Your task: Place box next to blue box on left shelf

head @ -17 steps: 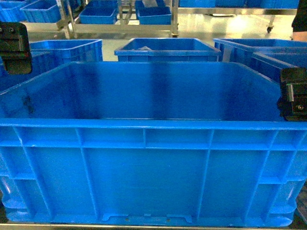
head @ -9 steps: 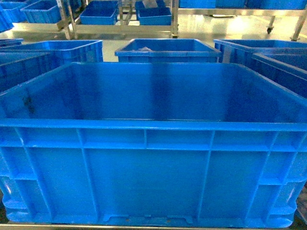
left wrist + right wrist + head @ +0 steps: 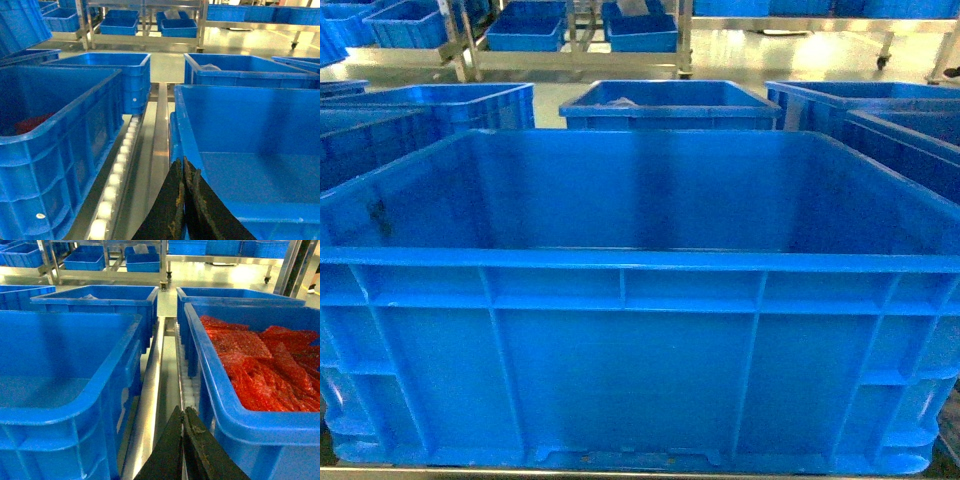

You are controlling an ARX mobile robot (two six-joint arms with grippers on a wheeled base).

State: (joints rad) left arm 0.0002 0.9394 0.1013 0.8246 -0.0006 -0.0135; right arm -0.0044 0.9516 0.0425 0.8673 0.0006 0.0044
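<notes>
Box point(image 3: 640, 300) fills the head view, open top up, empty inside, near ribbed wall facing the camera, bottom edge on a metal ledge point(image 3: 640, 472). Neither arm visible in head view.

Left wrist view: same box at 3 o'clock, a neighbouring blue crate point(image 3: 55, 145) at 9 o'clock, roller rail point(image 3: 117, 175) and metal channel between them. Left pincer point(image 3: 182, 200) at 6 o'clock, fingers pressed together, holding nothing, tips just beside the box's left rim; can't tell if touching.

Right wrist view: box at 9 o'clock, crate of red bags point(image 3: 260, 365) at 3 o'clock, rail gap between. Right pincer point(image 3: 183, 440) at 6 o'clock, closed, empty, over that gap.

More blue crates at 12 o'clock, metal racks point(image 3: 570, 50) behind.
</notes>
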